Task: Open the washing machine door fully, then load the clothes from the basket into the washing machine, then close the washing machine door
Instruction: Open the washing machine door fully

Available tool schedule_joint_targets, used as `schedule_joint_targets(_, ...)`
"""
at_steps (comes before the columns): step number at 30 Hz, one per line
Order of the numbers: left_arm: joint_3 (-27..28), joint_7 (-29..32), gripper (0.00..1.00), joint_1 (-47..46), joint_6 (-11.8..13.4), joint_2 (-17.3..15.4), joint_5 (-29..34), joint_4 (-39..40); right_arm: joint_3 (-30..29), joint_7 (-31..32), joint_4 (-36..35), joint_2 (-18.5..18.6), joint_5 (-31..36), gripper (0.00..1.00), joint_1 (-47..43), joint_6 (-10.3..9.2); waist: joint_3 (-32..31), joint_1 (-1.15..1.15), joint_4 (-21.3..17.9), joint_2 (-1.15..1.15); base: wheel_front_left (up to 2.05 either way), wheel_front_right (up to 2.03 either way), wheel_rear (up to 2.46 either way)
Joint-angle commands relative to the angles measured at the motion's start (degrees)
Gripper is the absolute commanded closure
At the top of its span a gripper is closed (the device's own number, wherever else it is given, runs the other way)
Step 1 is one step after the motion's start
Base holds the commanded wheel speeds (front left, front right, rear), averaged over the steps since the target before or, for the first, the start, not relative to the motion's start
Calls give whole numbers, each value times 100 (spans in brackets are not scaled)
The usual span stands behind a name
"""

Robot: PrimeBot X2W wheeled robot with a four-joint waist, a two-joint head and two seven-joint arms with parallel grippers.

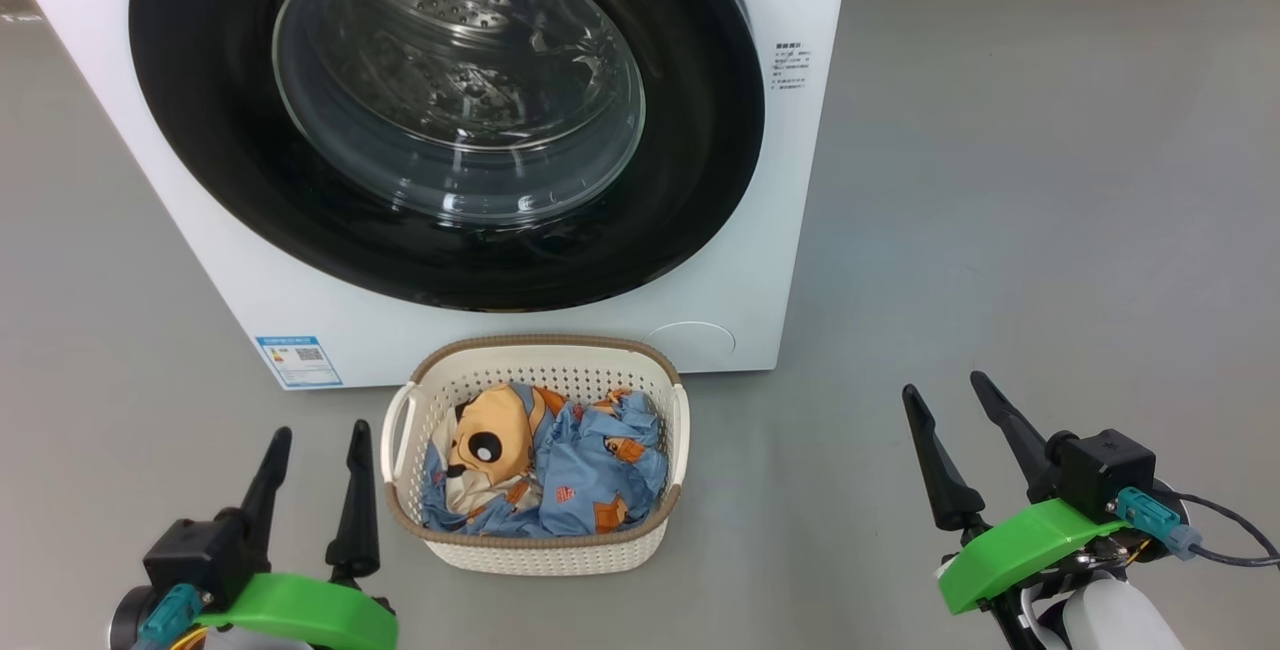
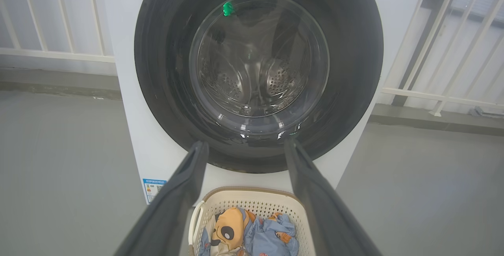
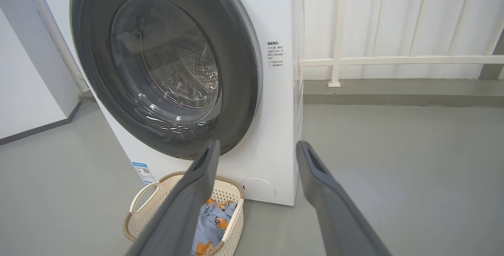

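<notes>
The white washing machine (image 1: 790,230) stands ahead, its round glossy black door (image 1: 200,160) closed against the front, steel drum visible through the glass. On the floor right before it sits the cream basket (image 1: 540,545) holding the light blue clothes (image 1: 590,470) with a tan animal face. My left gripper (image 1: 318,445) is open, low at the basket's left, apart from it. My right gripper (image 1: 945,390) is open too, well off to the basket's right. The door (image 2: 354,71), basket (image 2: 256,197) and clothes (image 2: 271,236) appear between the left fingers; the door (image 3: 240,71) and basket (image 3: 141,212) show from the right wrist.
Grey floor (image 1: 1050,230) spreads around the machine. A blue label sticker (image 1: 298,360) sits at the machine's lower left corner. A white railing (image 3: 393,60) and a low ledge run behind and to the right of the machine.
</notes>
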State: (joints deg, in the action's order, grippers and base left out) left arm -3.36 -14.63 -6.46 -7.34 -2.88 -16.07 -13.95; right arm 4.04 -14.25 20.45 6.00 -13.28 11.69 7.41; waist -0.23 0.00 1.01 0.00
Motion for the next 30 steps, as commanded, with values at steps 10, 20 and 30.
schedule_joint_targets(10,120,-37,0,-262,-14,-121,-80,124,96,-74,-128,36,-36,0,205,8,5,0,22,0,0,0,0)
schedule_joint_targets(20,87,-37,0,-230,-14,-140,-171,147,27,-74,-135,61,-57,0,240,8,77,0,84,0,0,0,0)
schedule_joint_targets(30,5,-37,0,-274,-14,-213,-384,235,-71,-74,-40,181,-180,0,556,8,272,0,164,0,0,0,0)
